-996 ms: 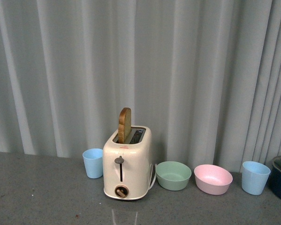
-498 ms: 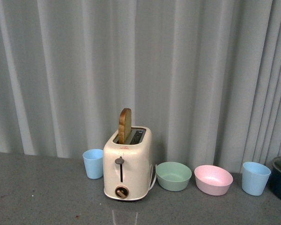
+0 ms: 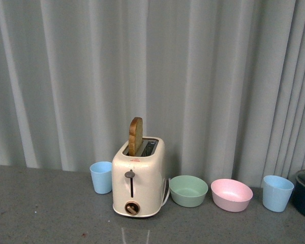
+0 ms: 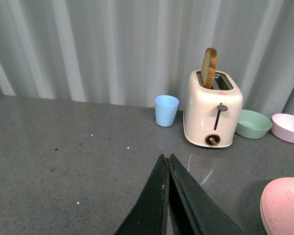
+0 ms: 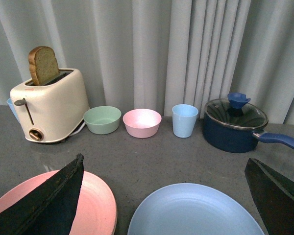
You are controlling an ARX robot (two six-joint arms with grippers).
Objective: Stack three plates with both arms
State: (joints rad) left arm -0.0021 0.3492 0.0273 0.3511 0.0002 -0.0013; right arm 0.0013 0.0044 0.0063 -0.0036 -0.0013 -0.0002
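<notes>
The left claw (image 4: 166,157) is held pressed together over the bench (image 4: 63,147), the right claw (image 5: 163,160) spread above the pink plate (image 5: 95,205) and blue plate (image 5: 196,210), laid side by side toward its near edge.

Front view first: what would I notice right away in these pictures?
A cream toaster with a slice of bread sticking up stands before the curtain, between a blue cup and a green bowl. In the right wrist view a pink plate and a blue plate lie side by side, close to the open right hand.
</notes>
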